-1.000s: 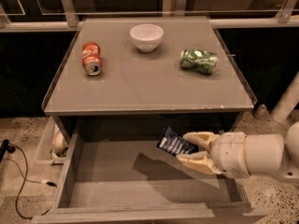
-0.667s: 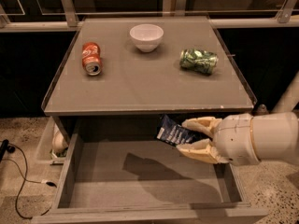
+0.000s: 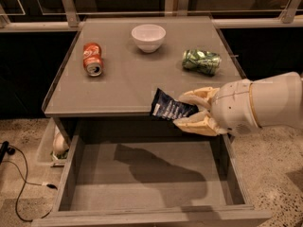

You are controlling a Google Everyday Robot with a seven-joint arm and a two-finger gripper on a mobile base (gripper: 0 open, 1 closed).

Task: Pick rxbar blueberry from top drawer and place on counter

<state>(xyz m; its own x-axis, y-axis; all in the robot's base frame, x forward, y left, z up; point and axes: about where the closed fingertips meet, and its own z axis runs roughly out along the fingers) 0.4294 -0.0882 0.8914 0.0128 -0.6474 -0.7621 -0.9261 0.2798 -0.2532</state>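
My gripper (image 3: 185,111) is shut on the rxbar blueberry (image 3: 168,109), a dark navy wrapper with white lettering. It holds the bar in the air at the front edge of the counter (image 3: 128,84), right of the middle, above the open top drawer (image 3: 147,174). The bar sticks out to the left of the cream fingers (image 3: 198,124). The drawer's flat grey bottom shows only my arm's shadow.
On the counter lie a red-orange soda can (image 3: 92,58) at the left, a white bowl (image 3: 148,37) at the back middle and a crushed green can (image 3: 201,61) at the right. A pale bin (image 3: 56,143) stands on the floor left of the drawer. A black cable (image 3: 19,183) lies on the floor.
My gripper has lifted the rxbar blueberry up out of the drawer, from low inside it to the level of the counter's front edge.
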